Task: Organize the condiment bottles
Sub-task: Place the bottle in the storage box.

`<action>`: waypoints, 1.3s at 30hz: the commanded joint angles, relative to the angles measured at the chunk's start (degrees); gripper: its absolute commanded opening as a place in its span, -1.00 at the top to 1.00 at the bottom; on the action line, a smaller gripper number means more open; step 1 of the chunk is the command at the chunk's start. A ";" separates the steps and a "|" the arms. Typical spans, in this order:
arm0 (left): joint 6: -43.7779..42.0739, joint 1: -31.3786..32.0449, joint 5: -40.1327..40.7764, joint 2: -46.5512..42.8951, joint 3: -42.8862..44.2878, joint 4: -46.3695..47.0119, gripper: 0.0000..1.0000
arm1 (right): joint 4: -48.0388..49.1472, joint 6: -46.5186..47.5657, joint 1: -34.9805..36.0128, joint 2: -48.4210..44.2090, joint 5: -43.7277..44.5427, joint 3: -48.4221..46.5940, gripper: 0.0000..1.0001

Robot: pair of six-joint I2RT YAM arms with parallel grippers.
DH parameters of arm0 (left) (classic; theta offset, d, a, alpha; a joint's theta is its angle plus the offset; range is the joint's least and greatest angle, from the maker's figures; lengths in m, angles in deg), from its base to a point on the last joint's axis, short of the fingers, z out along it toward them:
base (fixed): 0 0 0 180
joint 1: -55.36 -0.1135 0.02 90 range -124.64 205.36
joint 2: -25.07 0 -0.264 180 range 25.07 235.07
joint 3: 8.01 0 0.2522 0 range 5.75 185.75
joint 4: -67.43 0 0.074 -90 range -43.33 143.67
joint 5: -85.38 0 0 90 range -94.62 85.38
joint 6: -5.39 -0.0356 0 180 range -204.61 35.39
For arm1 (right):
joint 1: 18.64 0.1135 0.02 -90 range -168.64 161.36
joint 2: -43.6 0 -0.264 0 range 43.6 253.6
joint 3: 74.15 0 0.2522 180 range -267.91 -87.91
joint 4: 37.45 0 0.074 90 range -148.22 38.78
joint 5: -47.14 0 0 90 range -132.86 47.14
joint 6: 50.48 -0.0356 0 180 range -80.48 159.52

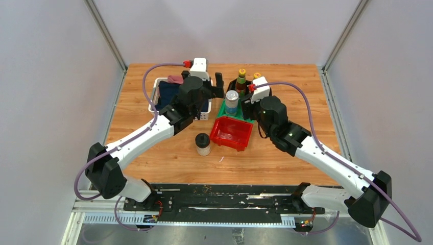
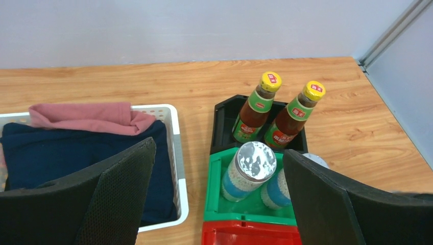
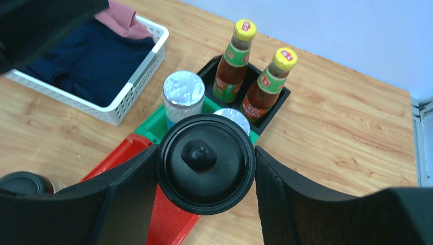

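Note:
My right gripper (image 3: 205, 171) is shut on a squat black-lidded jar (image 3: 205, 161) and holds it over the edge of the red bin (image 3: 168, 219), near the green bin. The other black-lidded jar (image 1: 203, 144) stands on the table left of the red bin (image 1: 232, 133). Two silver-lidded shakers (image 2: 249, 171) (image 2: 278, 190) stand in the green bin (image 2: 227, 204). Two yellow-capped sauce bottles (image 2: 257, 107) (image 2: 293, 115) stand in the black bin (image 2: 220, 122). My left gripper (image 2: 219, 204) is open and empty, hovering between the basket and the bins.
A white basket (image 1: 154, 99) of dark and pink cloth sits at the back left, partly under my left arm. The three bins stand in a row from the back to the middle. Grey walls close the table on three sides.

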 commanded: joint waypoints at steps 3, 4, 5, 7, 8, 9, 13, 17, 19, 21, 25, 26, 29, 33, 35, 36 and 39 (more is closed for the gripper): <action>0.72 0.47 6.17 -3.42 -2.68 3.29 -1.00 | 1.73 -4.33 1.78 -3.10 1.90 3.22 1.00; 0.68 0.47 6.78 -3.80 -2.98 3.62 -1.00 | 1.86 -4.94 1.86 -3.08 1.75 3.61 1.00; 0.63 0.47 7.38 -4.01 -3.19 3.92 -1.00 | 2.13 -5.43 1.95 -3.08 1.56 3.97 1.00; 0.43 0.47 8.93 -4.69 -3.84 4.58 -1.00 | 2.38 -6.42 1.98 -3.00 0.96 4.93 1.00; 0.20 0.47 9.71 -4.96 -4.18 5.07 -1.00 | 2.51 -6.94 2.08 -2.80 0.71 5.23 1.00; -0.06 0.47 10.37 -5.38 -4.49 5.33 -1.00 | 2.62 -7.49 2.22 -2.66 0.34 5.55 1.00; -0.92 0.47 12.07 -6.14 -5.18 5.52 -1.00 | 3.13 -9.12 2.66 -1.50 -0.54 6.46 1.00; -1.44 0.47 13.41 -6.82 -6.43 6.58 -1.00 | 4.04 -10.38 3.46 -0.03 -1.15 7.58 1.00; -1.60 0.47 13.65 -6.82 -6.77 6.91 -1.00 | 4.41 -10.86 3.91 0.80 -1.19 7.76 1.00; -1.65 0.47 13.84 -6.72 -6.84 6.92 -1.00 | 4.51 -11.23 4.27 1.63 -1.31 7.73 1.00; -1.65 0.47 14.29 -6.96 -7.44 7.38 -1.00 | 4.67 -12.10 4.95 3.38 -1.98 7.60 1.00; -1.65 0.47 14.46 -7.12 -7.73 7.56 -1.00 | 4.69 -12.18 5.09 3.79 -2.12 7.53 1.00; -1.78 0.47 15.04 -7.61 -8.32 8.20 -1.00 | 4.73 -12.57 5.59 5.10 -2.29 7.51 1.00; -1.82 0.47 15.58 -8.21 -8.90 8.71 -1.00 | 5.01 -13.00 6.08 6.40 -2.54 7.89 1.00; -1.76 0.47 15.83 -8.51 -9.19 8.92 -1.00 | 5.19 -13.36 6.29 6.79 -2.67 8.22 1.00; -1.62 0.47 15.92 -8.57 -9.41 9.08 -1.00 | 5.22 -13.50 6.38 6.98 -2.61 8.52 1.00; -1.48 0.47 16.09 -8.72 -9.70 9.35 -1.00 | 5.46 -13.91 6.61 7.22 -2.59 9.35 1.00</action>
